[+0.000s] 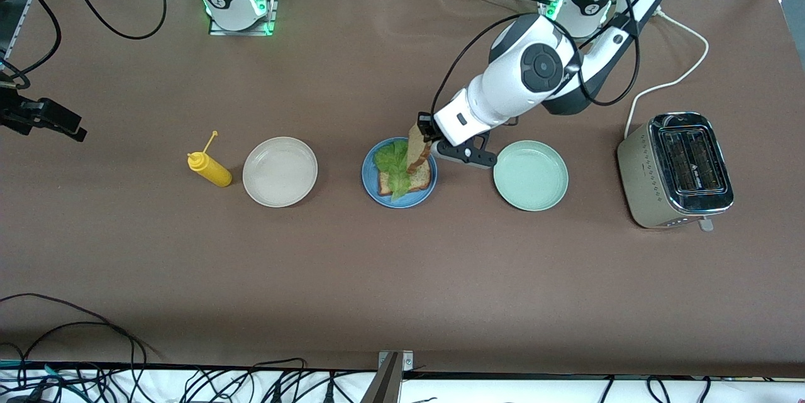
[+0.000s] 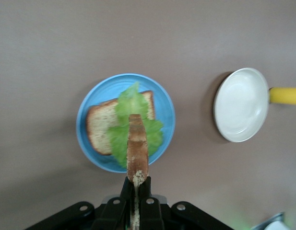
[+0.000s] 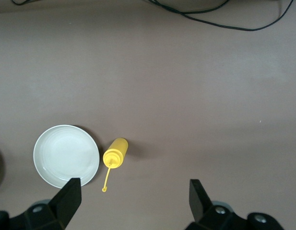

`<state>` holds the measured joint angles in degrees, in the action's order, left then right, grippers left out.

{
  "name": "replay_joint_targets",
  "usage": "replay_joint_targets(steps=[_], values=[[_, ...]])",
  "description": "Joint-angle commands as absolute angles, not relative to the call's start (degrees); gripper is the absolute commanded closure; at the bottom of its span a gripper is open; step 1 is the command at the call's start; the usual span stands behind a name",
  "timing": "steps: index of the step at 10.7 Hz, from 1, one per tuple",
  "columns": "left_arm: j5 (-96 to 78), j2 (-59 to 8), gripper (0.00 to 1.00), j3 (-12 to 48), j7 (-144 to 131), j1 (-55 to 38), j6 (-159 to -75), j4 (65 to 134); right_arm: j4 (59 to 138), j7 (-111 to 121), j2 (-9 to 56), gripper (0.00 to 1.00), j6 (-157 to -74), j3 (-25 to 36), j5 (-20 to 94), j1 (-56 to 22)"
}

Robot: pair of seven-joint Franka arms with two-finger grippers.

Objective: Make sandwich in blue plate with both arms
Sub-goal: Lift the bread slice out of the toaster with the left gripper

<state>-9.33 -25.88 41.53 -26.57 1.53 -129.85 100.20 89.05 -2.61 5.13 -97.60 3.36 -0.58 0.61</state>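
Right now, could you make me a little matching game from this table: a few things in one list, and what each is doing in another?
Things:
1. left gripper
2. lettuce leaf
3. beige plate
4. right gripper

States:
A. bare, beside the yellow squeeze bottle
B. open, holding nothing
C. shut on the upper bread slice, over the blue plate
D. lying on the lower bread slice

Pairs: 1-C, 2-D, 3-A, 4-B

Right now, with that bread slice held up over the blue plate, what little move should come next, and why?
Probably lower it flat: the left gripper is shut on the second bread slice, on edge above the lettuce and bottom slice on the blue plate. The right gripper waits open.
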Motion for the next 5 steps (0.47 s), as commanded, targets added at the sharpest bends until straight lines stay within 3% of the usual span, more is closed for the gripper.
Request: replay_joint_targets(steps=[1,2,5], values=[[-13.53,-34.06,1.00,43.94,-26.98,0.79,-137.16,97.04,87.71,-3.34,4.92,0.00,-96.86,4.39,2.02,0.70],[-13.36,-38.36,1.00,44.47,-26.46,0.62,-141.03,95.55,87.71,-3.25,4.92,0.00,-96.77,4.31,2.02,0.70],[-13.53,-42.61,1.00,44.74,-22.95,0.88,-142.73,94.13,87.72,-3.08,4.92,0.00,-96.68,4.22,1.85,0.62]])
